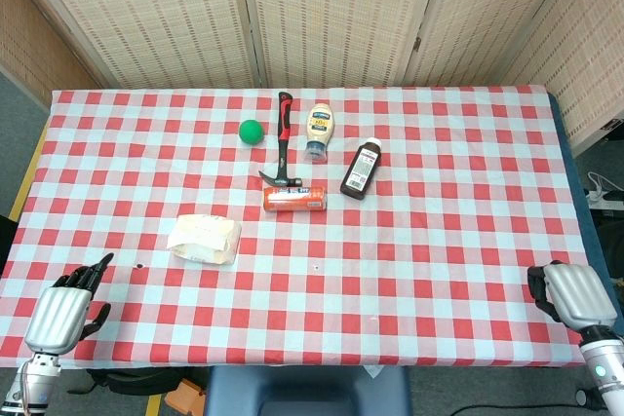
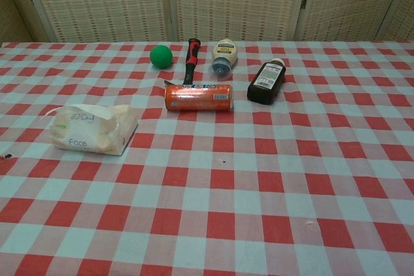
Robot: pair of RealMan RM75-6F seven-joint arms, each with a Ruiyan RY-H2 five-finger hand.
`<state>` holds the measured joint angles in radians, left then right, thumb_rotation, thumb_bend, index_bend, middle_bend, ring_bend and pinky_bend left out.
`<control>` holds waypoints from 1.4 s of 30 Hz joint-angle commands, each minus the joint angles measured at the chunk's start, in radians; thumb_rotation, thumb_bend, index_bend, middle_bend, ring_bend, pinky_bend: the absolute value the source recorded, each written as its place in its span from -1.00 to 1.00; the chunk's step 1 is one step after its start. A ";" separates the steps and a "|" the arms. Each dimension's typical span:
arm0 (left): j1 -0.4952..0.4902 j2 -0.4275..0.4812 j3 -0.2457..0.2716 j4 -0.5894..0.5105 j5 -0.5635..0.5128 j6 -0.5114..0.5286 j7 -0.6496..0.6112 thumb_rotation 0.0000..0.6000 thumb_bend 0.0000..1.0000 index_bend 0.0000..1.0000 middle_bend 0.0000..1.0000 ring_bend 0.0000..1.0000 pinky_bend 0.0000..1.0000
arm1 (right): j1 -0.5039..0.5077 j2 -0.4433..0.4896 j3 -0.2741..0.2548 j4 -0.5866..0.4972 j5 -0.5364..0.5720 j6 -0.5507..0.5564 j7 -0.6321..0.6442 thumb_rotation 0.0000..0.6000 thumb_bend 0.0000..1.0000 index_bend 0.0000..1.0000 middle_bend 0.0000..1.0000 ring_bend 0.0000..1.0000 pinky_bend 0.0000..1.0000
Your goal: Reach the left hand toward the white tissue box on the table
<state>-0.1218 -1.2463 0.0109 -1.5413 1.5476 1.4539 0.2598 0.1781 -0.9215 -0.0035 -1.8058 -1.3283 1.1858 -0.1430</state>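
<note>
Lying long axis left–right, the tissue box [image 1: 204, 239] sits apart from the left hand [image 1: 64, 311] — fingers seemingly spread, empty.

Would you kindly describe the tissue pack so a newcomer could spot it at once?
On the checked tablecloth, look left of the middle, nearer the front edge than the other items. The tissue pack lies there alone: soft, white and crinkly, unlike the hard bottles and tools behind.
</note>
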 commanded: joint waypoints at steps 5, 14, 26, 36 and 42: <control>0.002 -0.001 -0.001 0.000 0.007 0.008 0.010 1.00 -0.23 -0.80 -0.38 -0.51 -0.21 | 0.001 0.002 -0.003 -0.002 -0.004 -0.003 0.001 1.00 0.38 0.57 0.35 -0.08 0.45; -0.018 -0.027 -0.043 -0.013 -0.018 0.007 0.017 1.00 -0.23 -0.75 0.47 0.68 0.75 | -0.003 0.006 -0.003 -0.003 -0.012 0.003 0.010 1.00 0.38 0.57 0.35 -0.08 0.45; -0.147 -0.218 -0.123 0.061 -0.089 -0.127 0.054 1.00 -0.23 -0.70 0.69 0.80 0.86 | -0.006 0.013 0.002 -0.002 -0.025 0.017 0.036 1.00 0.38 0.57 0.35 -0.08 0.45; -0.213 -0.358 -0.137 0.181 -0.122 -0.179 0.096 1.00 -0.22 -0.64 0.71 0.80 0.86 | -0.057 0.018 0.029 0.012 -0.088 0.158 0.139 1.00 0.38 0.57 0.35 -0.08 0.45; -0.255 -0.469 -0.176 0.314 -0.109 -0.140 0.076 1.00 -0.21 -0.44 0.75 0.82 0.89 | -0.052 0.023 0.023 0.013 -0.090 0.134 0.139 1.00 0.38 0.57 0.35 -0.08 0.45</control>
<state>-0.3547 -1.6714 -0.1454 -1.2792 1.4308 1.2938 0.3460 0.1246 -0.9000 0.0213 -1.7923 -1.4182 1.3238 -0.0024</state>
